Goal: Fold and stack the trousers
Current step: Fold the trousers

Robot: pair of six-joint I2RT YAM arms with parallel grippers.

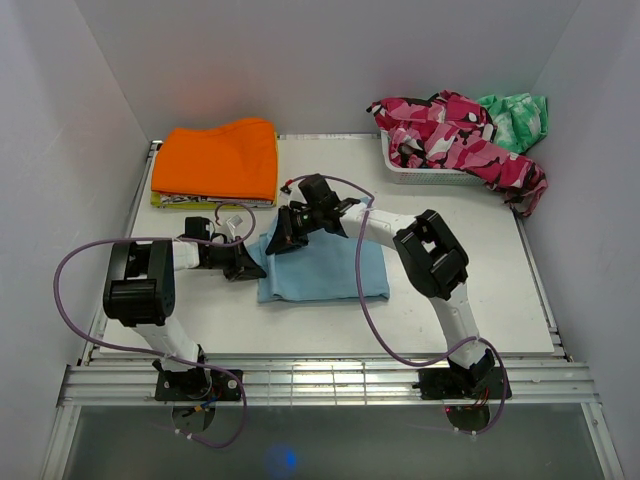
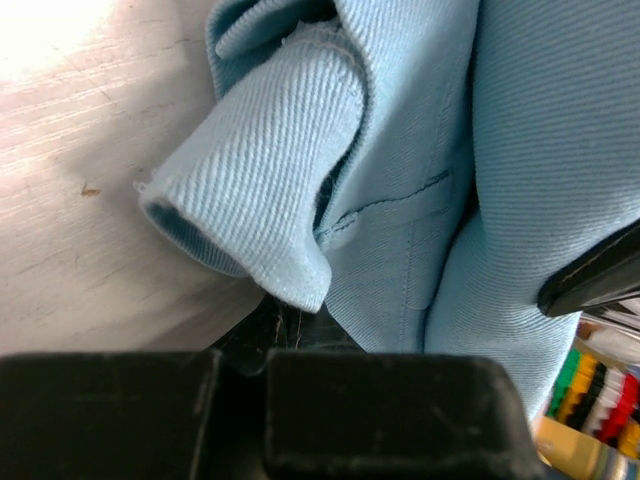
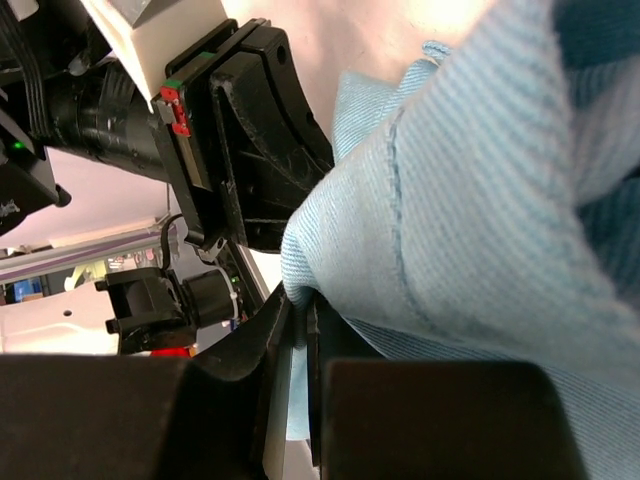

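Where the white table [image 1: 440, 310] sits boxed in by pale walls, the trousers [image 1: 330, 270] lie folded at its middle. Both my arms bend inward. My left claw [image 1: 243, 265] meets their left edge, and my right claw [image 1: 285, 238] their far left corner. An orange garment [image 1: 220, 160] lies folded at the far left. A white basket [image 1: 430, 175] at the far right holds a pink camouflage garment [image 1: 450, 135] spilling over its rim, with green cloth [image 1: 515, 115] behind.

From my left wrist, the fingers [image 2: 380, 410] are pressed together under a hanging end of blue cloth; I cannot tell if any is caught.

From my right wrist, the fingers [image 3: 430, 420] pinch a fold of the trousers.
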